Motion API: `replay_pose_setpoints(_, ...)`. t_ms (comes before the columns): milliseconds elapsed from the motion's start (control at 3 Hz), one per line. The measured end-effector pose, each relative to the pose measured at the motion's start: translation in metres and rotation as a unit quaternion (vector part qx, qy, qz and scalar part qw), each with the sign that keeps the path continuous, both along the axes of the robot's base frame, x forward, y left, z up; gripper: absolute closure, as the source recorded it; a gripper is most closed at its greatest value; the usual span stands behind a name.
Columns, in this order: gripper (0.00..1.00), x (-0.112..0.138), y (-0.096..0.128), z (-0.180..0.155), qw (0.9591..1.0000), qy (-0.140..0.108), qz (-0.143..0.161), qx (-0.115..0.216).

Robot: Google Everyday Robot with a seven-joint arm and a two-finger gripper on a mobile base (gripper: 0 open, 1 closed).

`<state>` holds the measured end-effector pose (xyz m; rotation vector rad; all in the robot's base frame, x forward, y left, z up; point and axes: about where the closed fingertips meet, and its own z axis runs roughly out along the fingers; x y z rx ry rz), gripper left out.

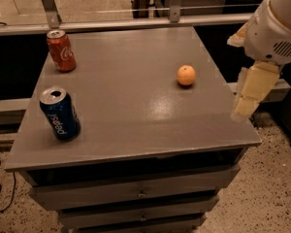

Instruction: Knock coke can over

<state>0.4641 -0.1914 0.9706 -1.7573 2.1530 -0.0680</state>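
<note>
The red coke can point(61, 51) stands upright at the far left corner of the grey table point(136, 106). My gripper point(250, 95) hangs at the right edge of the view, past the table's right side and above its front right corner. It is far from the coke can, with the whole width of the table between them. It holds nothing that I can see.
A blue Pepsi can point(60, 113) stands upright near the front left edge. An orange point(186, 75) lies right of centre. A metal rail point(136, 22) runs behind the table. Drawers point(140, 191) are below the top. A cable point(0, 188) lies on the floor at left.
</note>
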Motion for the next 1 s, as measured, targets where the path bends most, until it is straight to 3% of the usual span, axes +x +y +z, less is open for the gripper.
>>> replay_pose_setpoints(333,0.00,0.054,0.048,-0.004,0.9982,-0.021,0.031,0.047)
replay_pose_setpoints(667,0.00,0.109,0.109,0.000,0.9924,-0.047,0.058,0.097)
replay_pose_setpoints(1000,0.00,0.150,0.175,0.002,0.9830,-0.067,0.076,0.153)
